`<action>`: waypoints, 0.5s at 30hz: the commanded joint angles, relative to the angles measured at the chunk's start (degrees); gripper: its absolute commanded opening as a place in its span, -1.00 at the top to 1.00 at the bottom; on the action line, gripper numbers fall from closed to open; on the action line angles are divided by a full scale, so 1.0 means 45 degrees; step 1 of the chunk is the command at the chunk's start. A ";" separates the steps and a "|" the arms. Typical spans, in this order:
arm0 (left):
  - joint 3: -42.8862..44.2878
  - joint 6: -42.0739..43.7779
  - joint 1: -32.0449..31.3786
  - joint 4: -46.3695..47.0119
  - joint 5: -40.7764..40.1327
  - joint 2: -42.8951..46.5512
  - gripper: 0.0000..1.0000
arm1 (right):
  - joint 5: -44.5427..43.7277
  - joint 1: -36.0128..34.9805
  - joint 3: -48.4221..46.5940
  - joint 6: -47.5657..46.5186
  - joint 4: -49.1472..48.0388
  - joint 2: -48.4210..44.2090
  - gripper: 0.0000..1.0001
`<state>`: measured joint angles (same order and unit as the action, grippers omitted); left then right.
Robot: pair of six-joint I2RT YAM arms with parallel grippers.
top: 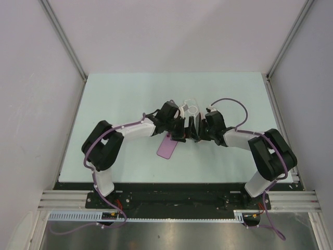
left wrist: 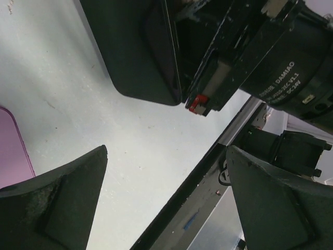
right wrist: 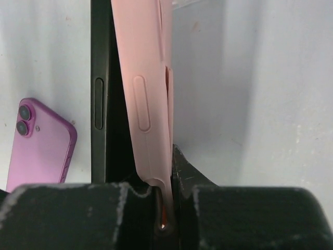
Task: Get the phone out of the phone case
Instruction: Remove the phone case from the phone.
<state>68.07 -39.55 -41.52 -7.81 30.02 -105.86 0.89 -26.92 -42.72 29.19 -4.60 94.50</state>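
Observation:
My right gripper (right wrist: 170, 172) is shut on the lower edge of a pink phone case (right wrist: 148, 99) and holds it on edge above the table. A black phone (right wrist: 100, 104) stands on edge just left of the case, with a dark gap between them. In the top view both are at the middle, between the two grippers (top: 193, 127). My left gripper (left wrist: 166, 151) is open and empty, just below the black phone (left wrist: 138, 52); its fingers (left wrist: 62, 203) touch nothing. In the top view the left gripper (top: 179, 133) is close beside the right gripper (top: 200, 133).
A purple phone (top: 167, 147) lies flat, back up, on the pale table (top: 119, 99) just in front of the grippers; it also shows in the right wrist view (right wrist: 39, 143). The table's near edge and black rail (left wrist: 208, 172) are close.

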 commanded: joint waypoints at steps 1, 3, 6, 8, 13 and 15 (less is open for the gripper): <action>0.0224 0.0233 -0.0226 0.0292 -0.0537 -0.0010 -0.99 | 0.1230 -0.0815 0.0998 0.0466 0.3461 0.0429 0.96; 0.0282 0.0506 -0.0324 0.0155 -0.0810 -0.0010 -0.98 | 0.0977 -0.0796 0.0842 0.0408 0.3833 0.0251 0.44; 0.0264 0.0838 -0.0481 -0.0060 -0.1494 0.0107 -0.98 | 0.0723 -0.0796 0.0490 0.0272 0.4282 0.0192 0.03; 0.0088 0.1072 -0.0559 0.0017 -0.1943 0.0244 -0.98 | 0.0663 -0.0796 0.0179 0.0252 0.4420 0.0211 -0.10; -0.0478 0.1484 -0.0579 0.0194 -0.2569 0.0576 -0.98 | 0.0545 -0.0796 -0.0525 0.0057 0.4772 0.0289 -0.12; -0.0499 0.1621 -0.0579 0.0058 -0.2823 0.0596 -0.98 | 0.0507 -0.0796 -0.0779 -0.0002 0.4869 0.0484 -0.02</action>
<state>67.13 -35.70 -44.14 -6.94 22.70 -105.08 3.51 -30.26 -46.22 30.68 4.78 92.97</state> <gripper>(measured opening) 0.993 0.548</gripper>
